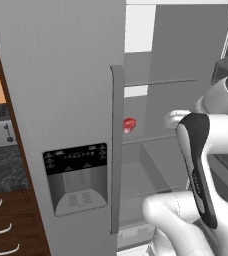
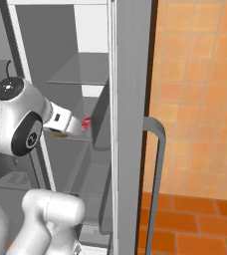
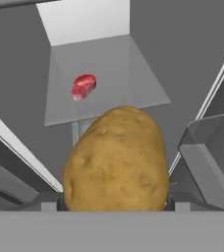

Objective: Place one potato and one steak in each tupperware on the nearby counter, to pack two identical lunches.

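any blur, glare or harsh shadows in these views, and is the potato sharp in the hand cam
Hand view: the potato is sharp, evenly lit, its dimples clear; the steak behind is small but crisp. Left base view: flat, soft light, no glare on the fridge door; steak slightly coarse. Right base view: soft shading inside the fridge, no hard shadows.

Potato (image 3: pixel 115 206) clamped, arm outstretched forward

Open grey fridge (image 1: pixel 61 100) with shelves (image 3: pixel 104 83), orange tiled wall (image 2: pixel 200 89) and floor (image 2: pixel 195 224).
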